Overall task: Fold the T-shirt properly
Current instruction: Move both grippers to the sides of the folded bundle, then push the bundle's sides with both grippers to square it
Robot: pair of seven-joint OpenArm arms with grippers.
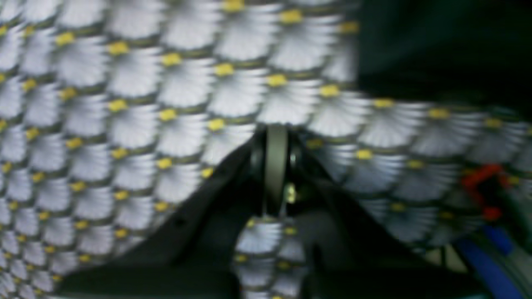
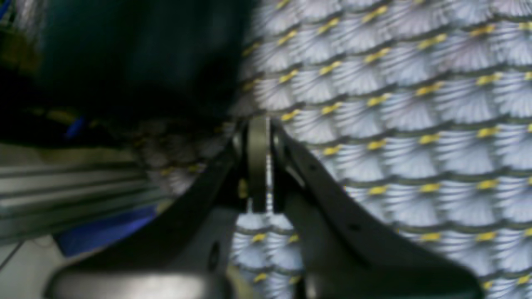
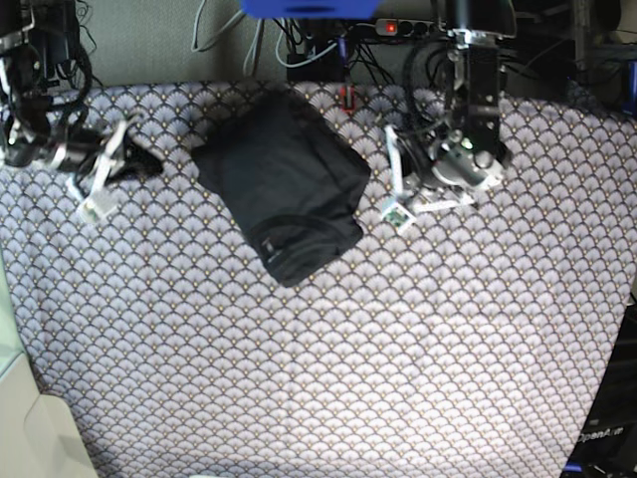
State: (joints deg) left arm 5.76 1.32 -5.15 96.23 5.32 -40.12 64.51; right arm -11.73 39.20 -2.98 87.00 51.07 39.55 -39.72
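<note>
Patterned cloth (image 3: 328, 368), grey-white fan scales with yellow dots, covers the whole table; cables (image 3: 318, 45) and a power strip (image 3: 398, 27) crowd the top edge. T-shirt (image 3: 284, 189), black, sits upper centre as a folded bundle, long axis running upper left to lower right. Its tag is not discernible. Left gripper (image 3: 396, 211) just right of it, jaws closed, empty. Right gripper (image 3: 97, 204) far left, closed, empty. Both wrist views blurred.

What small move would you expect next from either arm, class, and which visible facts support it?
Probably none beyond retracting: the T-shirt already lies as a compact folded bundle on the patterned cloth, and the left gripper and right gripper are both shut, empty and clear of it.
</note>
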